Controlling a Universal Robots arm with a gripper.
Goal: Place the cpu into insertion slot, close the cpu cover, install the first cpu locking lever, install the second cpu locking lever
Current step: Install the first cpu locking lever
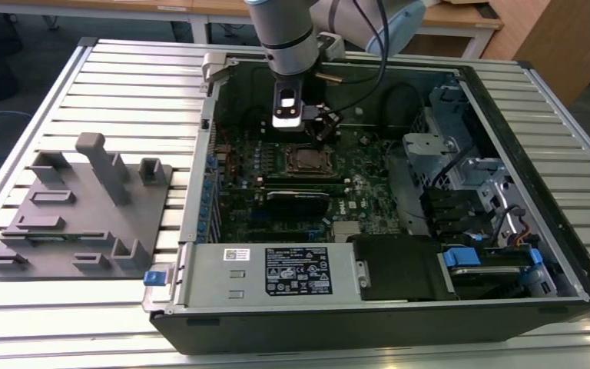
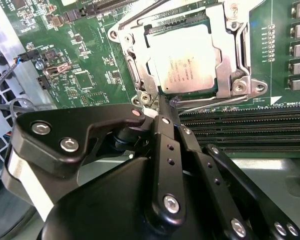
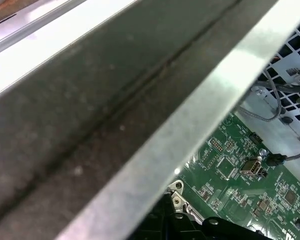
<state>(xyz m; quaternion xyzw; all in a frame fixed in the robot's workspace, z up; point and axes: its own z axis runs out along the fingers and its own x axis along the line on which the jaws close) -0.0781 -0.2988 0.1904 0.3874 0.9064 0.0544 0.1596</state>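
So the black hand [image 2: 166, 107], fingers [image 2: 167, 150] pressed together on nothing I can make out, sits right at a corner of the thin silvery windowed cpu cover [image 2: 225, 30] lying flat over the pale square metal-topped cpu [image 2: 182, 62], with a thin wire lever [image 2: 215, 102] running off along that edge.

From here I see the cpu [image 2: 185, 62] seated flat in the insertion slot [image 2: 139, 80], with the cpu cover [image 2: 224, 42] lying down over it and framing its pale top through the window. A thin wire lever [image 2: 217, 102] runs along the socket edge nearest the gripper [image 2: 166, 102], whose black fingers [image 2: 165, 150] come together at that corner of the socket. Whether they pinch the wire I cannot tell. Long black memory slots [image 2: 240, 132] lie just beside the socket on the green motherboard [image 2: 89, 75].
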